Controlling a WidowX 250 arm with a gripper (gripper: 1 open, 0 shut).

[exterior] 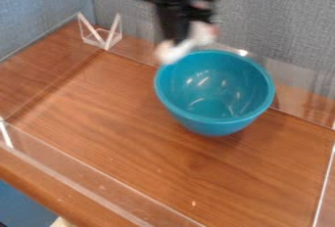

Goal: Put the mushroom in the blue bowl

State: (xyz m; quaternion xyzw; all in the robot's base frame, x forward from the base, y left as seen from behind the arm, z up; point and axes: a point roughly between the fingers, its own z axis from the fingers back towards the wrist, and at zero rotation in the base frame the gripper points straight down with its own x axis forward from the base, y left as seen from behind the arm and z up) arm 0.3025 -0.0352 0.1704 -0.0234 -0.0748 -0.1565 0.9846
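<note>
Although motion blur smears the upper part of the picture, the gripper (183,37) can be found above the far rim of the blue bowl (216,94), clenched on a pale blurred thing that I take to be the mushroom (174,48). So the mushroom is in the air, just over the far left edge of the bowl, and not yet inside it. Judging from its small size beside the bowl, it is probably very light, and it looks like a stiff toy that does not bend or break easily. Its cream stem seems the best place to hold, because it is thick and more straight than the round cap, which could slip between the jaws. Whether the jaws are on the stem or the cap I cannot tell from this blurred view. The dark arm comes down from the top of the picture and the gripper points downward, toward the table (118,143). The bowl is deep, wide and glossy, so in my judgement a release a little nearer to its middle would land the mushroom safely inside.
</note>
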